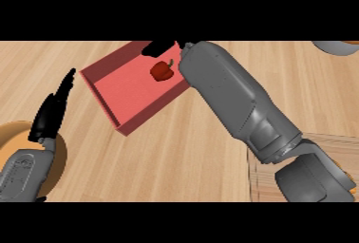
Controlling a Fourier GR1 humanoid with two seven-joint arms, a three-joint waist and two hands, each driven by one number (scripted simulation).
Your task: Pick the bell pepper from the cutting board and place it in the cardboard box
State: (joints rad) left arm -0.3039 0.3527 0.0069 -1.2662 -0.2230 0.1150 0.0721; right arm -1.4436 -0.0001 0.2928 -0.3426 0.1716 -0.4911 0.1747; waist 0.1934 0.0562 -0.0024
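A small red bell pepper [163, 70] with a dark stem lies inside the shallow red box [129, 92], near its far right side. My right forearm reaches up across the counter, and my right hand [158, 48] hovers just beyond the pepper at the box's far end, fingers spread and not touching it. Only part of that hand shows below the black band. The wooden cutting board [338, 148] sits at the lower right, largely hidden under my right arm. My left hand [52, 111] rests open at the left, fingers pointing up.
An orange bowl [15, 134] sits at the lower left under my left wrist. Another orange object [338, 46] pokes in at the top right corner. Bare wooden counter [182, 156] lies between the box and the cutting board.
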